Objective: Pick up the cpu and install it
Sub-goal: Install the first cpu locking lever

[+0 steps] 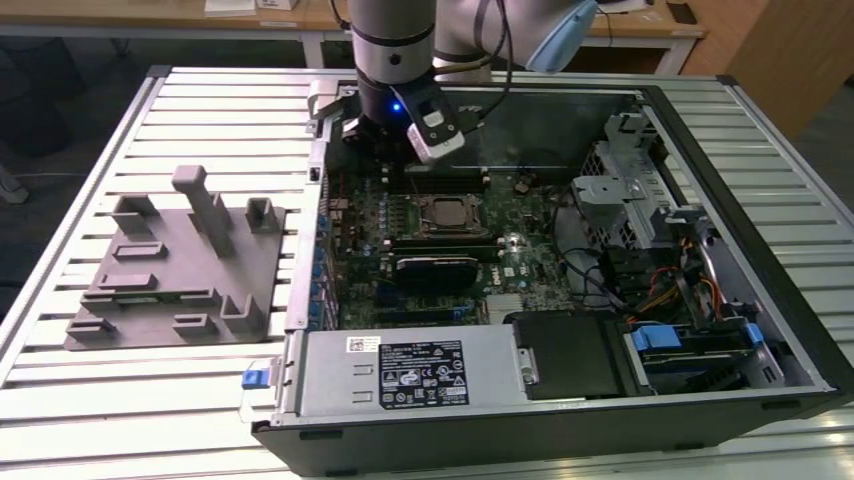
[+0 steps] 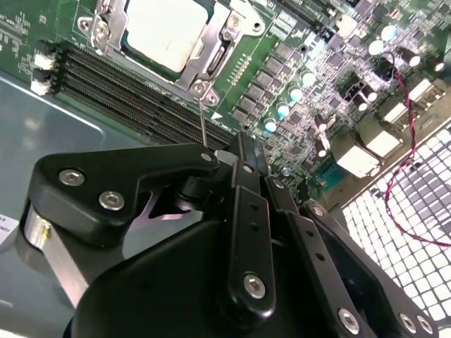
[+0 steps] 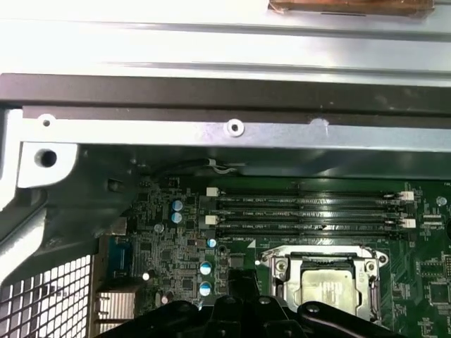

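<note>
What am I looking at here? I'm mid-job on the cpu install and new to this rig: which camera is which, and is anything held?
The exterior view looks down on one grey robot arm above an open black desktop computer case on a slatted metal table. At that view's left stands a grey plastic fixture. Both wrist views ride on the arm and look at the green motherboard. The black gripper hangs over the board, its jaws shut with nothing seen between them. The cpu, a small square chip with a pale silver top, already lies inside the square metal socket frame, apart from the gripper.
</note>
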